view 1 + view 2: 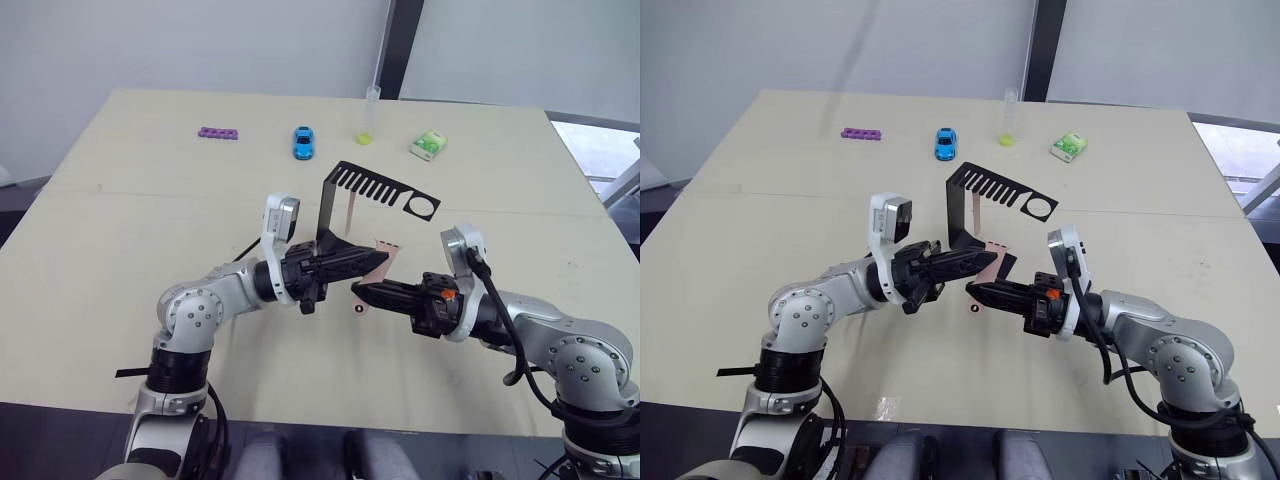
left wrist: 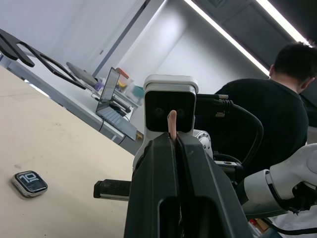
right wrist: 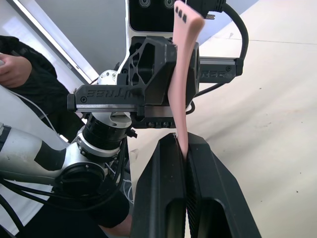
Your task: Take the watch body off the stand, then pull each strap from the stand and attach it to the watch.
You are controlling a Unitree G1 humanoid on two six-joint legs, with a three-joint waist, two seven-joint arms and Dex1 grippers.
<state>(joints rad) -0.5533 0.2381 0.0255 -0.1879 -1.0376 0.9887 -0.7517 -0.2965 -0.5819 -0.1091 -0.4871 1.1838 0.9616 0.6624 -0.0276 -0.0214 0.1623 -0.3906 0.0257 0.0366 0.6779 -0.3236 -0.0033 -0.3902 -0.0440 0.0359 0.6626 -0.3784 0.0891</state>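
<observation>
A thin pink strap (image 3: 181, 84) is pinched between both grippers just in front of the black sheet-metal stand (image 1: 345, 205); part of it's hidden by the left gripper (image 1: 375, 262) and right gripper (image 1: 362, 291). The small rounded-square watch body (image 2: 30, 182) is seen lying flat on the matte beige table (image 1: 140, 230).

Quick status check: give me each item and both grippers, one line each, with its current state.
Left gripper: shut on a strap.
Right gripper: shut on the same strap.
Strap: off the stand, pinched at both ends.
Second strap: hanging on the stand.
Stand: upright on the table.
Watch body: lying on the table, screen up.
</observation>
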